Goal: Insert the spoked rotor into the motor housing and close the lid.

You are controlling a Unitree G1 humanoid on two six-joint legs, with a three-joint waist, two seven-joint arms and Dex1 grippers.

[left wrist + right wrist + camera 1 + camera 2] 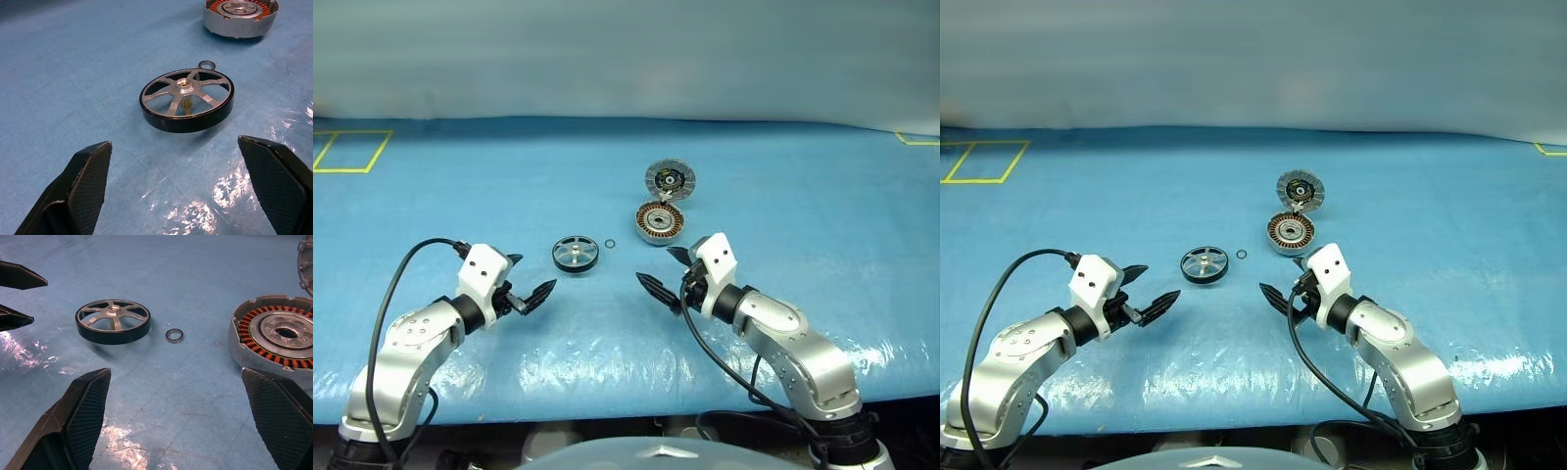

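Covering the whole work area is a blue plastic-sheeted bench (607, 176), with yellow tape outlines (350, 150) at its far left and far right corners. Both arms reach in over the near edge. Left gripper (530, 284) hangs just above the sheet, fingers spread wide apart, nothing between them, aimed toward the middle. Right gripper (668, 273) mirrors it on the other side, fingers also wide apart and empty, aimed inward toward the left one.

Motor housing (659, 222) sits flat on the bench, copper windings facing up around a silver centre, just beyond the right gripper. Lid (670, 180) is right behind the housing, propped up tilted with its dark-centred face showing toward the camera; its lower edge looks to meet the housing's far rim, can't confirm contact.

Spoked rotor (576, 254) lies flat on the bench between the two grippers, slightly farther out, black rim, silver spokes, hub up. It is closer to the left gripper, touching neither.

Small ring (610, 243) lies flat just beside the rotor, between rotor and housing, touching neither.
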